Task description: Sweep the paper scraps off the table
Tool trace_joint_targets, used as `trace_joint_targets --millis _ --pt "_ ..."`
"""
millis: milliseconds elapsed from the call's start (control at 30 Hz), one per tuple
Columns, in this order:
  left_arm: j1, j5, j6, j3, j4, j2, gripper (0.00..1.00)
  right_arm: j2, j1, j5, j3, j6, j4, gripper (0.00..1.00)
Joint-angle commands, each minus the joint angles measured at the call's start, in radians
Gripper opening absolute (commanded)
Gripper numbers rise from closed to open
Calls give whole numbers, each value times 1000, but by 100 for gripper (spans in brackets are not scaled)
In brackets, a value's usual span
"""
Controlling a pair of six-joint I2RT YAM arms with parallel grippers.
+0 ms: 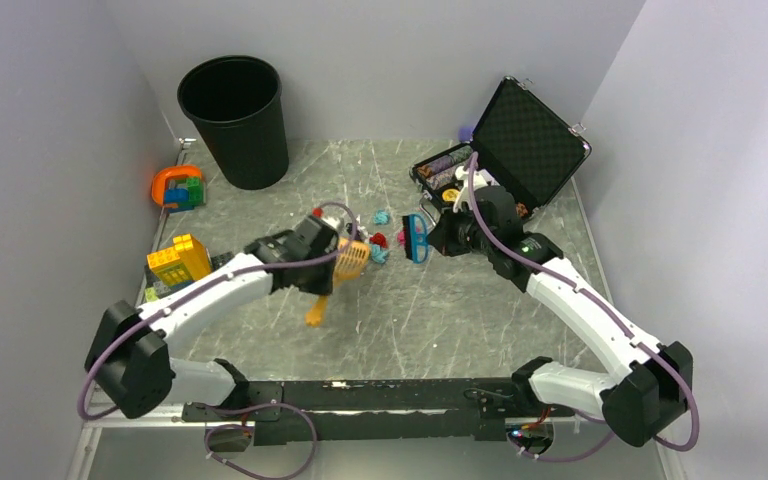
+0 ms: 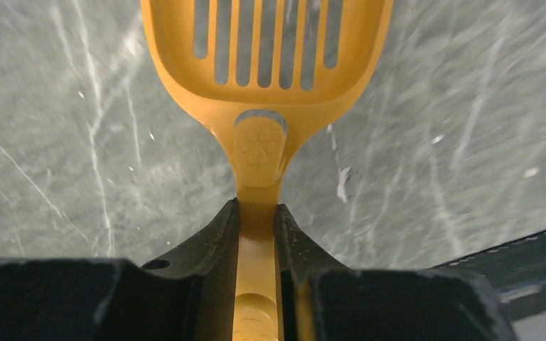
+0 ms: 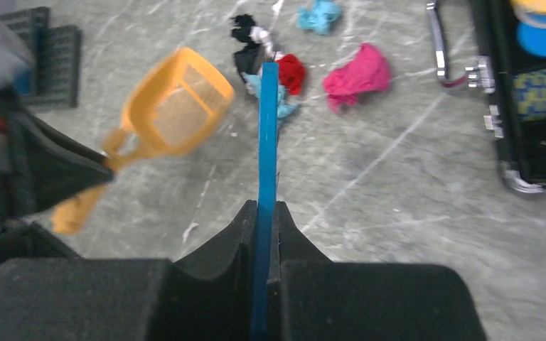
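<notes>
Both tools gripped, scraps at the blue tool's tip.
Our L gripper point(image 2: 257, 213) is clamped tight on the handle of the orange slotted scoop point(image 2: 263, 71). Our R gripper point(image 3: 263, 217) pinches a thin blue tool point(image 3: 266, 128), edge-on. The paper scraps point(image 3: 293, 72) lie on the table point(image 1: 410, 320) approx. mid-way, just past that tool's tip and well ahead of the R fingers. Pink and teal wads lie nearer the open black case point(image 1: 520, 140).

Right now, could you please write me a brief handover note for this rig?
Left gripper: shut on the scoop, by its handle.
Right gripper: shut on the blue scraper.
Scraps lie clustered on the table by the scraper's tip, near the scoop, which looks empty.
Done: tools in hand.
Left: all the sweeping, then probably tipping into the bin.
</notes>
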Motion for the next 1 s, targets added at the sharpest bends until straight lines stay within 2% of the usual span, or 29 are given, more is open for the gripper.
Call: trace_joint_targets --millis 0,133,300,500,767,967 --pt "-182 -275 -93 -33 7 47 0 0 1 -156 -58 80 210 0" --pt "-317 -412 -150 22 -80 138 0 33 3 -158 -70 80 239 0" --pt "-410 -427 -162 67 -121 202 0 69 5 -187 -114 112 336 0" --pt "-454 -313 -114 74 -87 203 0 98 5 -238 -180 144 408 0" --pt "-456 -157 -33 29 18 122 0 8 4 -229 -264 112 376 0" --pt "-457 -64 19 24 90 179 0 5 5 -242 -290 80 321 0"
